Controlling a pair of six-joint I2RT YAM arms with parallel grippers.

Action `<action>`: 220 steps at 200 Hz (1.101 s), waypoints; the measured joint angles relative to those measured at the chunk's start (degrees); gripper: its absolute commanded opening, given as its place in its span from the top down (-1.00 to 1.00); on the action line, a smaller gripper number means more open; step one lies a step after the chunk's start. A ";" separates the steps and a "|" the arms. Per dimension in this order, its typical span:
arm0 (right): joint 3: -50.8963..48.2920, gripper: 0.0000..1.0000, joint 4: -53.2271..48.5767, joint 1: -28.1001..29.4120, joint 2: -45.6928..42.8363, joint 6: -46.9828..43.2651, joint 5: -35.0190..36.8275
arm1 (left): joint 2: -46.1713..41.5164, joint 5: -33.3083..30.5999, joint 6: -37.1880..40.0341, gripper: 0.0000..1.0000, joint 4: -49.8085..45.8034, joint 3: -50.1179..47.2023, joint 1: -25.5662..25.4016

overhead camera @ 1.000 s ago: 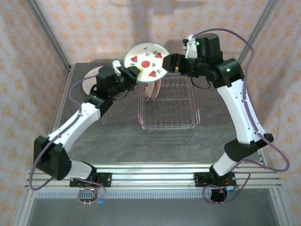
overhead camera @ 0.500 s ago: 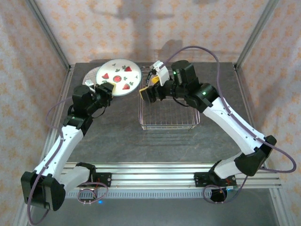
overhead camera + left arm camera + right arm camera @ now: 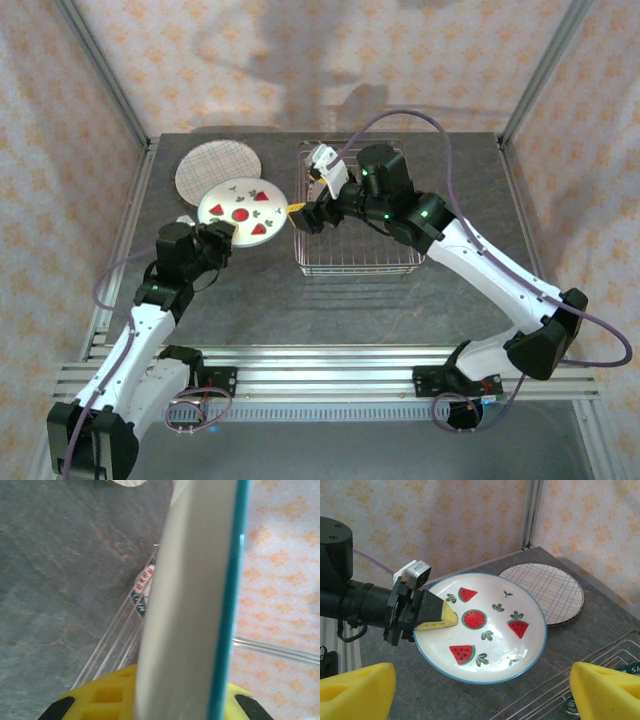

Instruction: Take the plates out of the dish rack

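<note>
Left gripper (image 3: 222,237) clamped on near rim of watermelon plate (image 3: 240,207) — plate roughly level, close beside plaid plate (image 3: 215,165) lying flat on table. Right gripper (image 3: 303,208) spread wide, empty, at left edge of dish rack (image 3: 357,268).

Do well: lower level, centre over plaid plate, release only once seated.

Hard to see: rack contents under right arm — one lettered rim (image 3: 142,586) glimpsed, count unclear.

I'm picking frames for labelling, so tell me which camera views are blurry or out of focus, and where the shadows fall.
Left wrist: the watermelon plate sits edge-on right against the lens, badly blurred; the table behind is soft too. Right wrist: that plate is sharp, but the yellow fingertips at the bottom corners are soft. Top external: even light, with arm shadows on the back wall.
</note>
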 measured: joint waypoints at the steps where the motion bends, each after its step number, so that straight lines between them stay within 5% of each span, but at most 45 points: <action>1: -0.04 -0.79 0.02 0.00 -0.02 -0.04 0.00 | -0.09 -0.04 0.00 1.00 -0.04 -0.13 0.00; 110: -2.51 -0.79 1.75 0.00 -0.13 -0.02 -1.31 | -4.02 -3.39 -0.04 1.00 4.17 -11.65 0.00; 220: -3.06 -0.79 2.40 0.00 -0.13 0.83 -1.73 | 7.50 -4.72 0.00 1.00 18.64 -18.08 0.28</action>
